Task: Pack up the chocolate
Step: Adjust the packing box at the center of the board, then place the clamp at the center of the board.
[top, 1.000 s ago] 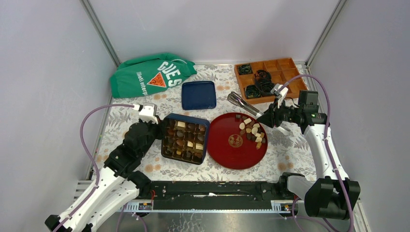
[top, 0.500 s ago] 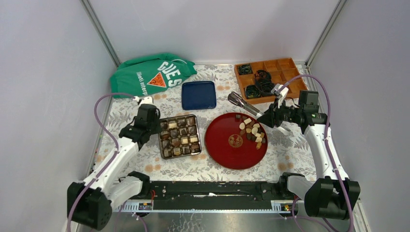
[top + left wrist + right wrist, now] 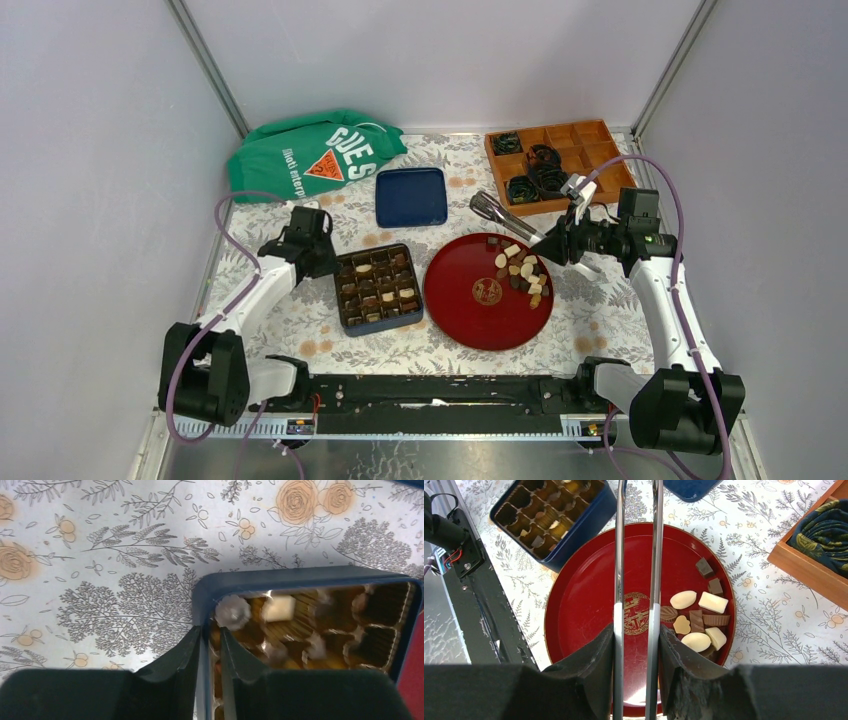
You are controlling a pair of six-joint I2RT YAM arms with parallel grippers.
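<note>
My left gripper (image 3: 210, 645) opening around the blue box (image 3: 300, 575) wall, right gripper (image 3: 636, 635) clamping metal tongs (image 3: 619, 555), chocolate (image 3: 696, 641) heaped on red plate (image 3: 584, 595)

Red plate (image 3: 455, 300) with gold emblem (image 3: 487, 291); dark, mid-brown and cream chocolate (image 3: 713, 602); navy box (image 3: 584, 529); white surface (image 3: 600, 310) printed with grey foliage, orange roses.

The chocolate box (image 3: 385, 325) has rotated counter-clockwise: its far edge now rises toward 2 o'clock, where it previously dropped toward 4 o'clock. The left gripper (image 3: 210, 635) at the box's 10 o'clock corner has followed, and the left arm (image 3: 255, 295) has moved toward 1 o'clock.
</note>
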